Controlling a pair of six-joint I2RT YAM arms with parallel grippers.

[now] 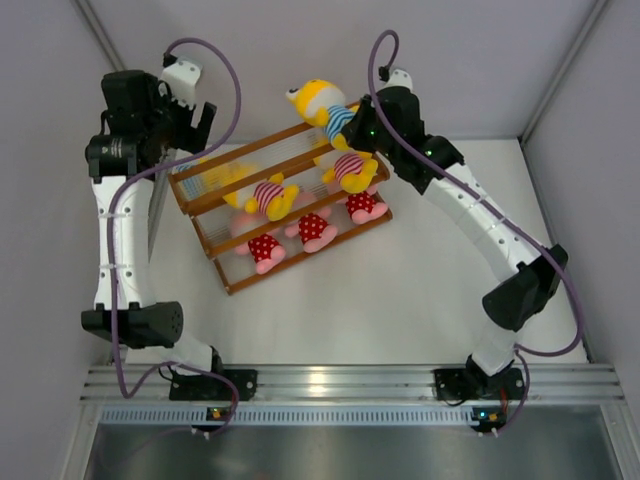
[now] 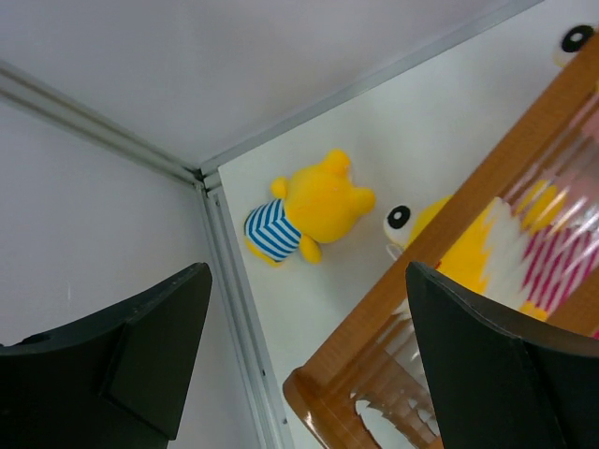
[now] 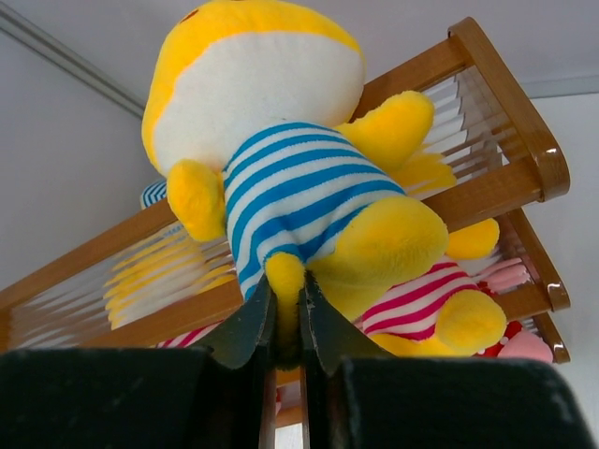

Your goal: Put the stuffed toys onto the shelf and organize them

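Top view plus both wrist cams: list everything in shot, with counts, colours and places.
shelf: one, orange-brown wood with wire rungs, slanted across the middle of the table.
held toy: one, yellow in blue-white stripes, at the shelf's top tier, right end.
loose toy: one, yellow in blue-white stripes, lying on the table near the wall corner, off the shelf.
pink-striped toys: two, yellow, middle tier.
dotted toys: three, pink in red with white dots, lowest tier.
table: one, white, under it all.
left claw: one, black, open, by the shelf's left end.
right claw: one, black, shut on the held toy.
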